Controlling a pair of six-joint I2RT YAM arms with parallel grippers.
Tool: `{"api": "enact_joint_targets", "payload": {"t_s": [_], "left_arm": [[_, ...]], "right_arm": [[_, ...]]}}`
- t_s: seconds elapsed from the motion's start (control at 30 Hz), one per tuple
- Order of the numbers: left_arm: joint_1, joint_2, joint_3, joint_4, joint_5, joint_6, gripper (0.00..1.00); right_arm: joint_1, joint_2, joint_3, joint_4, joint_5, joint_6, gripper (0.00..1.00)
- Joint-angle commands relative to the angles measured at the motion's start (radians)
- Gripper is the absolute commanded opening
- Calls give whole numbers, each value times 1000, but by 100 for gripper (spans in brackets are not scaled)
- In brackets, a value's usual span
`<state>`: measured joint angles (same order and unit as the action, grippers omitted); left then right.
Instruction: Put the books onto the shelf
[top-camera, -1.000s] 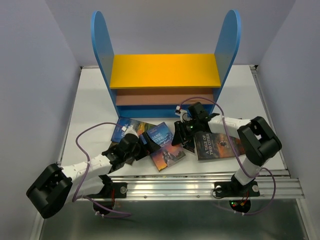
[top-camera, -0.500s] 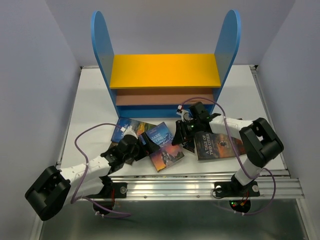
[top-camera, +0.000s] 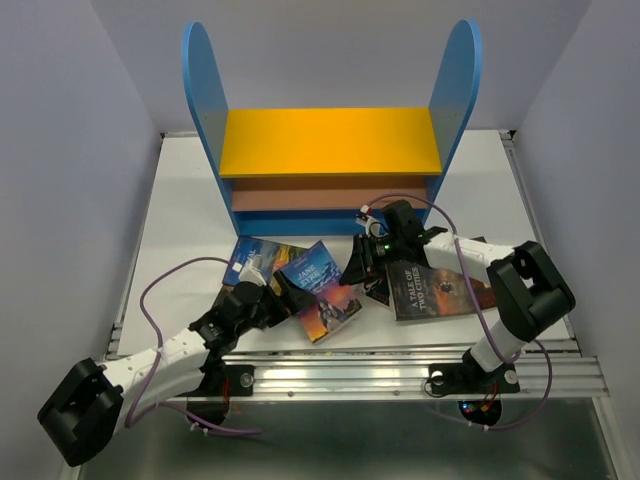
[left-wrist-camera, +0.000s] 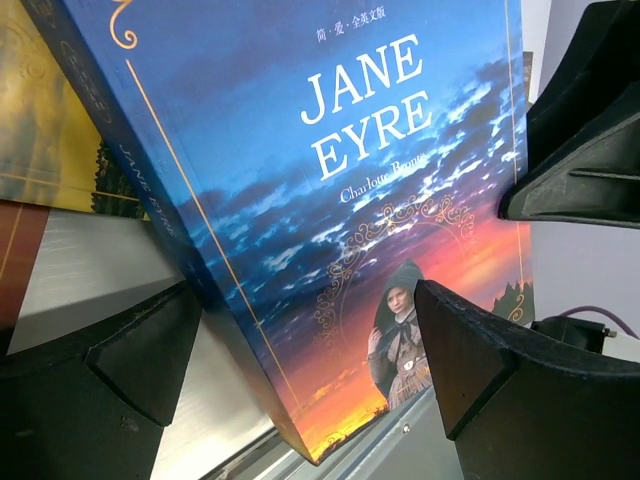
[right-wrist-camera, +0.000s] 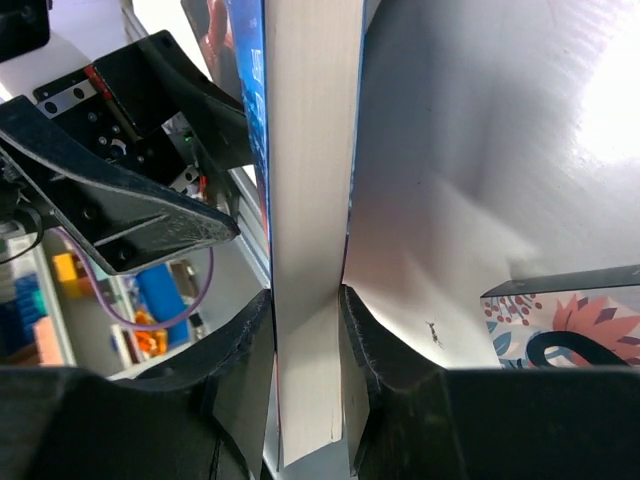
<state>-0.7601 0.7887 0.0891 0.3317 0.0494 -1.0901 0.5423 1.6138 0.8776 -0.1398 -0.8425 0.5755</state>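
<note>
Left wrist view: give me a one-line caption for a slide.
Open left gripper facing the tilted Jane Eyre paperback, its sunset cover filling the frame between the fingers.

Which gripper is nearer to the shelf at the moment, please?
Right. The right gripper sits just before the shelf's bottom board; the left gripper lies farther away among the books.

Left gripper (left-wrist-camera: 310, 335) jaws spread wide; right gripper (right-wrist-camera: 306, 330) jaws pinched narrow.
</note>
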Motion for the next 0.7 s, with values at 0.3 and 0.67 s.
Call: {"api": "enact_joint_targets", "payload": {"t_s": [0.3,0.67], "left_arm": [[-4,14,-68,138,47,-56,99],[-4,-106,-123,306,110,-40,92]], "right_arm": [[-18,-2,-101,189,-194,302,1],[-27,26,-94,189,-201,302,1]]}}
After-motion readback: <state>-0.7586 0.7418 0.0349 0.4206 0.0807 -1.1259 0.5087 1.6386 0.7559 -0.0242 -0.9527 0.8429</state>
